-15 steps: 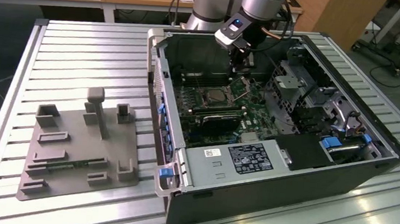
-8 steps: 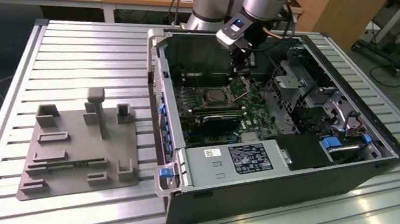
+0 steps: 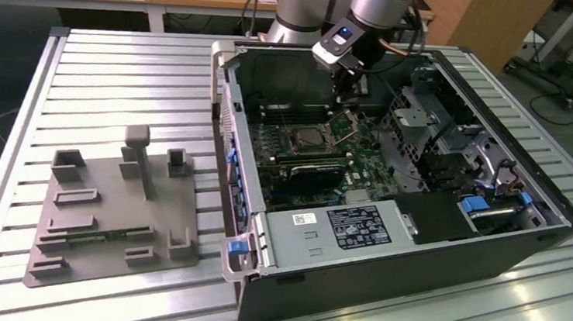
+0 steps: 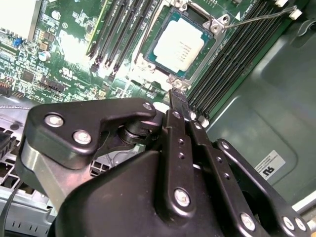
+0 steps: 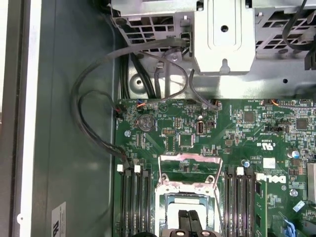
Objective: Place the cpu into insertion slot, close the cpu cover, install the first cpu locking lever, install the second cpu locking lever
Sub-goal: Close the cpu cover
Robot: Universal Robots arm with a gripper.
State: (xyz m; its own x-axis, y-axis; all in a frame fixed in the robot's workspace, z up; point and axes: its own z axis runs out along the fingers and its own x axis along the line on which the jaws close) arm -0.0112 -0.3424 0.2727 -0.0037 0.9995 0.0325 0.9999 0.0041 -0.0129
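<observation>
Silver first: note the cpu (image 4: 177, 47) lying flat in the insertion slot (image 4: 216, 25), inside the computer case (image 3: 379, 293). See the hand (image 4: 183, 116) poised just over the socket's rim, fingers (image 4: 176, 106) pressed together, pinching nothing. Treat the cpu cover (image 5: 190, 170) as seemingly standing open; press on its metal frame only, never on chip or memory slots (image 4: 222, 79), and bring it down squarely.

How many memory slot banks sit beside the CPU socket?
2. One bank of long black memory slots sits on one side of the insertion slot, the other bank on the opposite side.
</observation>
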